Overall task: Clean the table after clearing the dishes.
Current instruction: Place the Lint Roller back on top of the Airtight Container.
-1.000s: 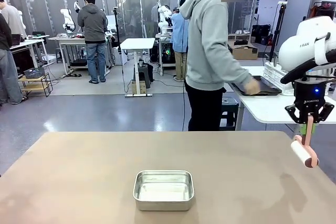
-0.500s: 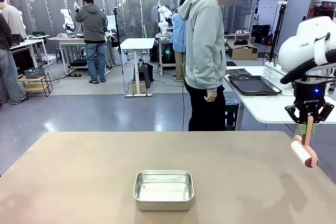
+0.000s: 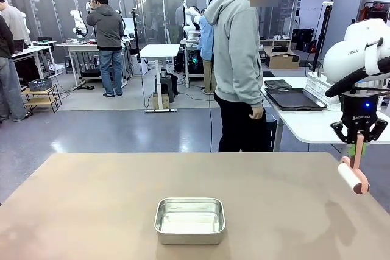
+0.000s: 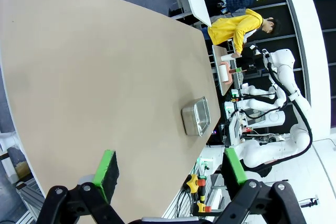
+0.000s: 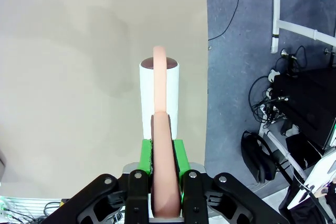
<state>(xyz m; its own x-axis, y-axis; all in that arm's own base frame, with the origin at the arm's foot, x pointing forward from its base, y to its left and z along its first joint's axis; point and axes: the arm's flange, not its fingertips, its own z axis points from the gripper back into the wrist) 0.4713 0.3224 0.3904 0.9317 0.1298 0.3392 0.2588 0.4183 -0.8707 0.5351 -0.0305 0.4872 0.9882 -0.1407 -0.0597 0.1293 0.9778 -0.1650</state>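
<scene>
Lab floor beyond, grey, with workbenches and several people standing at them. Nearest, the table [image 3: 91, 199]: tan-brown matte top, filling the lower half of the front view.

Containers: one small steel pan [image 3: 190, 220], rectangular with rounded corners, sits close to the table's near edge, about midway along it. Inside looks bare, only pale reflections on the bottom. Its long axis runs parallel to the near edge. Also seen from the left wrist view as a small pan [image 4: 196, 119] by the table's edge.

Past the far right corner stands a white side table [image 3: 317, 123] carrying a dark tray [image 3: 294, 99], flat; whether anything lies on it cannot be told. A person in a grey hoodie [image 3: 237, 59] stands between the two tables, side-on, arm hanging down.

Right gripper [image 3: 359, 144]: hangs above the table's right edge, fingers pointing down, pressed together on the pink handle of a lint roller [image 3: 354, 178]. Handle long axis vertical; white roll at the bottom, clear of the tabletop, tilted. Right wrist view: lint roller [image 5: 160, 95] runs straight out from between the green pads [image 5: 178, 155], over the table's edge.

Left gripper [image 4: 168, 169]: jaws wide apart, holding nothing, high above the table's edge.
</scene>
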